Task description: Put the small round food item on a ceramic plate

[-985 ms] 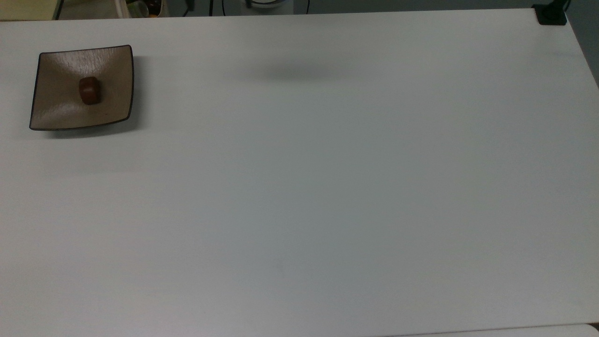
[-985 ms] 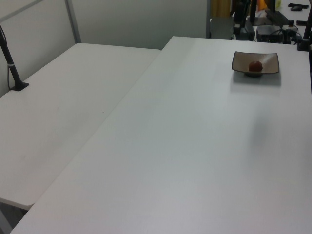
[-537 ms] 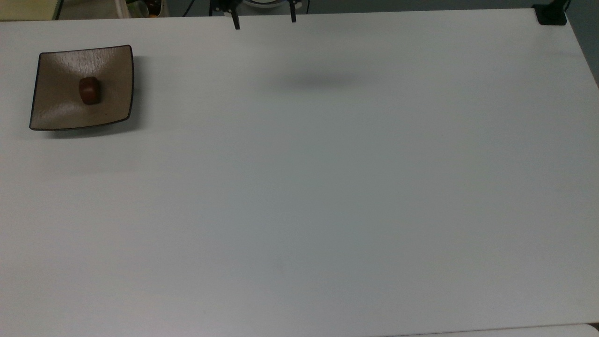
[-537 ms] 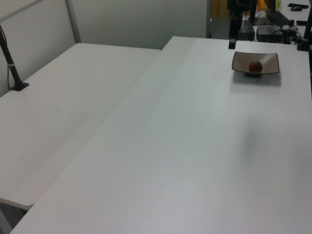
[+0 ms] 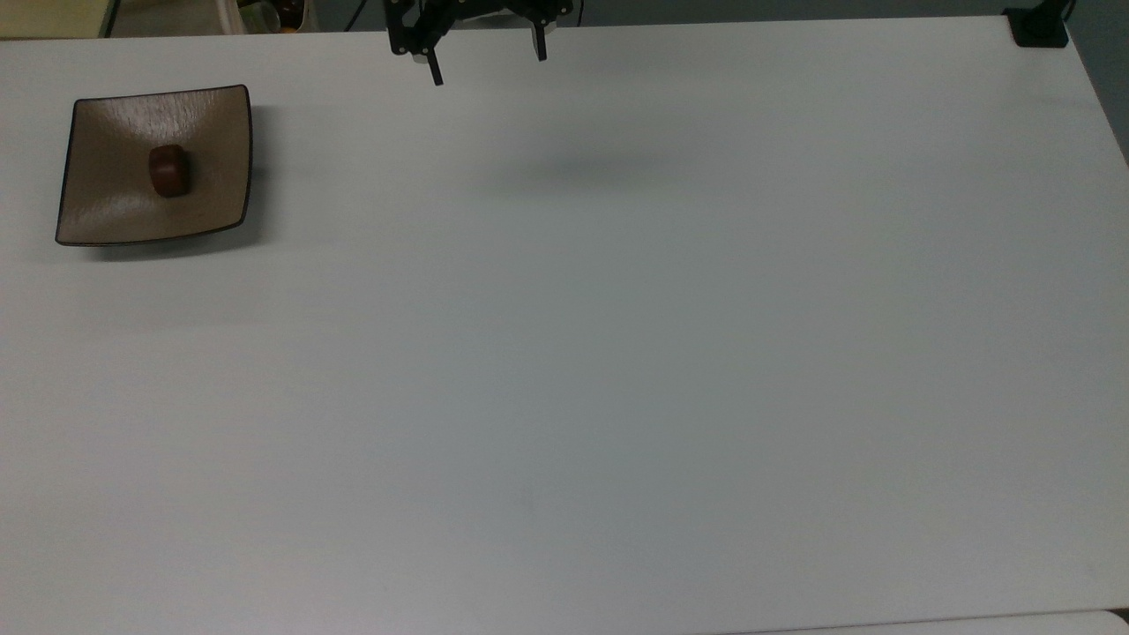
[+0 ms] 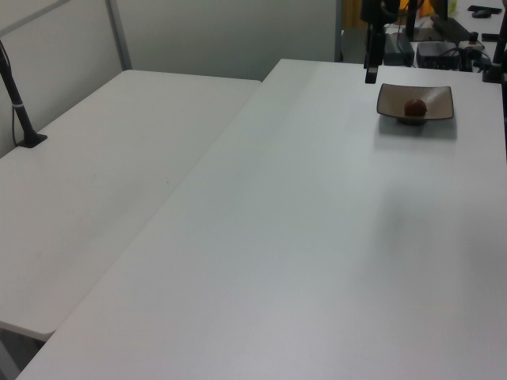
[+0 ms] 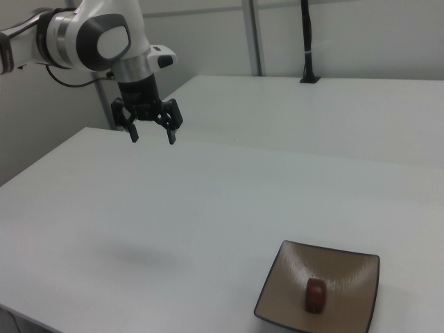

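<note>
The small, dark reddish-brown, smooth rounded food item [image 5: 168,170] lies in the middle of the square, glossy tan-brown ceramic plate [image 5: 106,207] with its thin dark rim, which sits on the white worktop [image 5: 617,353] near the top view's upper left corner. In the right view the food item [image 7: 316,295] rests in the plate's [image 7: 347,267] shallow hollow, clear of the rim.

The change is with the arm. A second ago the top view had no end effector in it; half a second ago two fingertips had just crossed the far edge of the worktop; now the black end effector [image 5: 486,63] reaches further over the worktop, hanging well above the surface and well apart from the plate. Its two fingers are spread wide and hold nothing. The faint shadow [image 5: 591,172] on the worktop has shifted slightly with it.

Judged from this, the placing looks complete: the item is on the plate, released, and the arm seems to be moving about free of any load.
</note>
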`<state>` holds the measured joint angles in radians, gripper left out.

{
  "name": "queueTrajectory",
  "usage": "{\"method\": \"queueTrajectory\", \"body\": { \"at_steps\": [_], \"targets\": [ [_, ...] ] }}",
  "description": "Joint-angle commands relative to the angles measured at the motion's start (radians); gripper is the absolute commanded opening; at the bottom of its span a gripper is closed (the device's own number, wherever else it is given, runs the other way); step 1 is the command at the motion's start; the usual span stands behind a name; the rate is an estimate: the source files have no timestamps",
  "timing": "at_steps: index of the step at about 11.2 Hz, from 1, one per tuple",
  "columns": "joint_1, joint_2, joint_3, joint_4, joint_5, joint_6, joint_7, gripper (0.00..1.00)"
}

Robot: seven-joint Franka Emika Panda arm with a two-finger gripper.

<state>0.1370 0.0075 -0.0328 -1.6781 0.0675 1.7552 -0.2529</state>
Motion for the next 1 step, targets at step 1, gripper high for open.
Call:
{"method": "queueTrajectory", "body": {
  "at_steps": [1],
  "targets": [
    [0.001, -0.014, -0.001, -0.008, 0.011, 0.017, -0.023, 1.00]
  ]
}}
